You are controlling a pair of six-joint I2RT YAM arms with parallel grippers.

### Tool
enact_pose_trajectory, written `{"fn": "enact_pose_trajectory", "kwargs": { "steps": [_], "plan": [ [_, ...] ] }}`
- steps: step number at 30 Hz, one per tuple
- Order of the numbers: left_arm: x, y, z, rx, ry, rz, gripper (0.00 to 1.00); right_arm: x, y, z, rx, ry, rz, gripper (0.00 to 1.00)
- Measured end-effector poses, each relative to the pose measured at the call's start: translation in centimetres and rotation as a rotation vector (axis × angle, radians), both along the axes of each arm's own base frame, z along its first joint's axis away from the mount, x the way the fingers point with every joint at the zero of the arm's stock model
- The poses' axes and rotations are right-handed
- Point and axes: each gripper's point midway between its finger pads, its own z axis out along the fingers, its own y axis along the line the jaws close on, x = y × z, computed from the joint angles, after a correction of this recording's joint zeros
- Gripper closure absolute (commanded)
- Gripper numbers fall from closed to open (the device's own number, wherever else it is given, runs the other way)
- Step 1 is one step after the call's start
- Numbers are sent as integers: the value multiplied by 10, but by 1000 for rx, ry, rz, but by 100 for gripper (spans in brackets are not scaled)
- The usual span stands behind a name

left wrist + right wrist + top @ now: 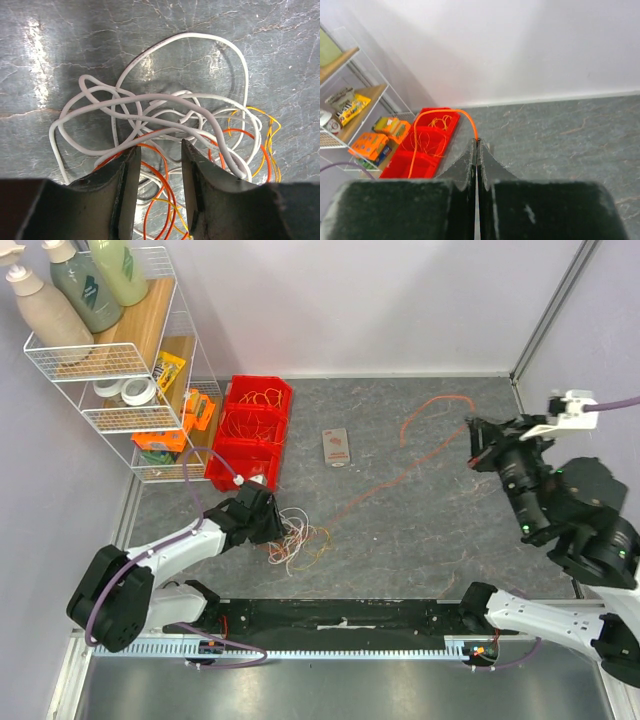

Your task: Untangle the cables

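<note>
The cables (298,543) lie in a tangle of white, orange and yellow loops on the grey mat in front of the left arm. In the left wrist view my left gripper (159,147) hangs low over this heap, its jaws apart. Thin orange wires (165,185) pass through the gap and white loops (190,36) spread beyond the fingertips. My right gripper (477,140) is raised at the right, shut on one long orange cable (435,112) some way from its end. That orange cable (400,475) trails across the mat back toward the tangle.
A red bin (250,430) holding more thin orange wires stands behind the tangle. A white wire shelf (110,360) with bottles, tape and packets fills the back left corner. A small pinkish card-like object (337,447) lies mid-mat. Walls close in at the back and right.
</note>
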Motion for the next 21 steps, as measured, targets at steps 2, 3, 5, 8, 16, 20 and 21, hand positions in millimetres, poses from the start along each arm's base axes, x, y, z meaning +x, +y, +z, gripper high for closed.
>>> {"fn": "enact_pose_trajectory", "kwargs": {
  "steps": [2,3,5,8,16,20,21],
  "plan": [
    [0,2,0,7,-1,5,55,-6,-13,15,11,-27,-18,100],
    [-1,3,0,13,-2,8,55,-8,-19,21,15,-37,-27,100],
    [-1,7,0,27,-2,16,55,-14,-33,33,23,-59,-51,100],
    [-2,11,3,39,-10,24,55,-22,-53,45,39,-85,-90,100],
    [-3,20,7,71,-27,46,55,-35,-86,67,39,-122,-156,100],
    [-2,21,7,76,-32,51,54,-42,-99,77,56,-143,-169,100],
    [-2,22,8,77,-35,53,54,-42,-100,77,54,-144,-173,100]
  ]
}}
